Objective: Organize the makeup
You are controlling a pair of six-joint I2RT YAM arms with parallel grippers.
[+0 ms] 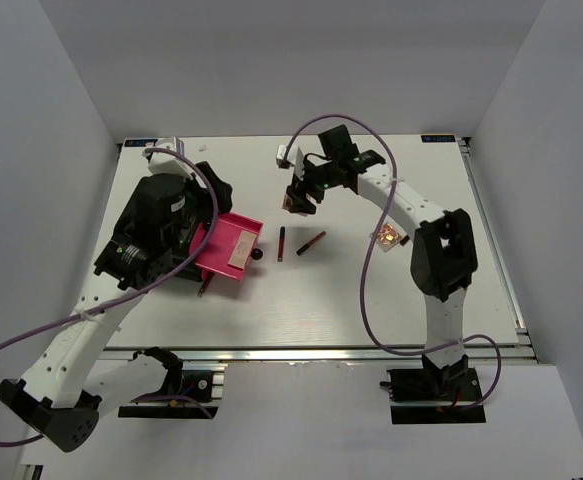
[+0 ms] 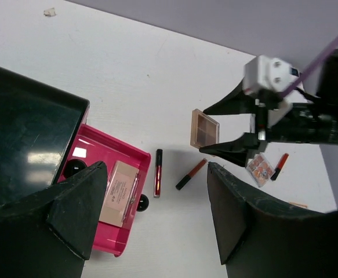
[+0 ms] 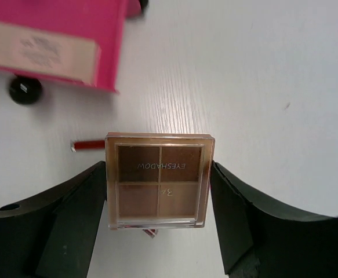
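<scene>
far left sits the black box point(image 2: 24, 150), its pink drawer point(image 2: 93, 136) pulled out toward the middle with one beige carton point(image 2: 117, 192) lying flat inside. my left jaws hang high near that drawer's back end, spread wide and holding nothing. just right of the drawer, two makeup sticks lie on the worktop point(image 1: 371, 300): a dark stick point(image 1: 281, 243) running near-to-far, and a red-and-black stick point(image 1: 311, 243) slanted beside it, the two apart.

further right and toward the back, my right jaws are closed on the eyeshadow palette point(image 3: 159, 179), pinching its two side edges, lid facing my wrist camera. it looks lifted off the worktop, with a stick showing past its edge below.

what matters next, i reckon: the open drawer lies left of the palette and a little nearer the arm bases, free space beside the carton. my right arm has the load, though the left stands closer to the drawer.

right again, a coppery palette point(image 1: 387, 236) waits beside another short stick point(image 2: 280, 166). white worktop, plain pale walls.
</scene>
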